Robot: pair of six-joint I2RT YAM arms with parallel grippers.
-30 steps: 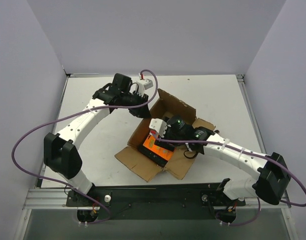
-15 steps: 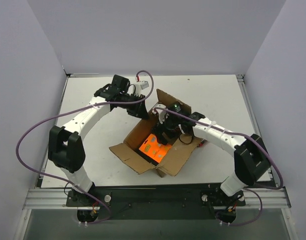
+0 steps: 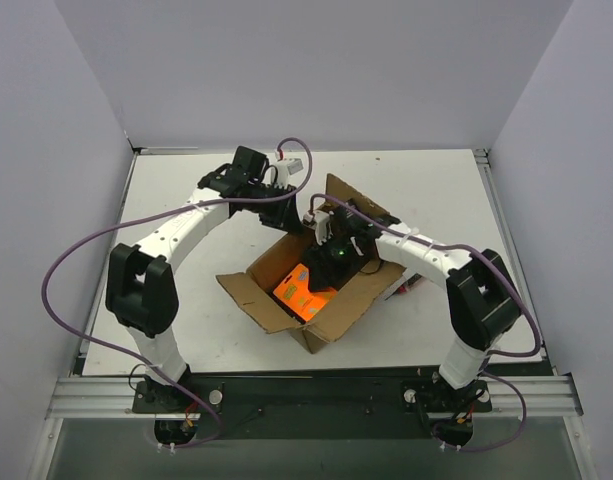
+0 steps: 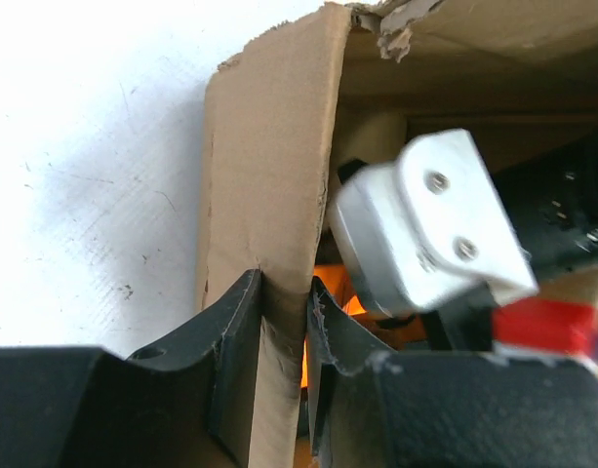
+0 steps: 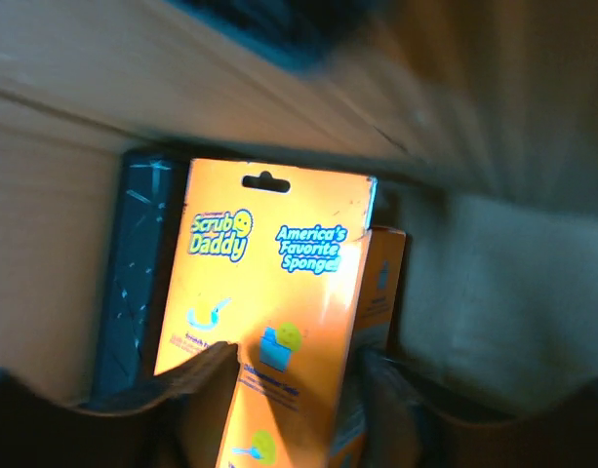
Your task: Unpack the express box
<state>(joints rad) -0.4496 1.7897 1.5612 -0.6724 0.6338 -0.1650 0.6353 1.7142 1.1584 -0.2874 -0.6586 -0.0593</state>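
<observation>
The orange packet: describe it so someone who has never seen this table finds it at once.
Find the open brown express box in the middle of the white table. Look down inside it: the orange packet lies there. Its bright orange card, with a hang hole and "Scrub Daddy" lettering, sets it apart from the dark flat item beside it.

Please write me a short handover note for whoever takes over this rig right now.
Left gripper: fingers shut on a cardboard edge of the express box, holding it.
Right gripper: down inside the box, fingers open over the orange packet; a firm grip cannot be confirmed.
Done: flaps are open.
Left to do: lift the packet out of the box.
</observation>
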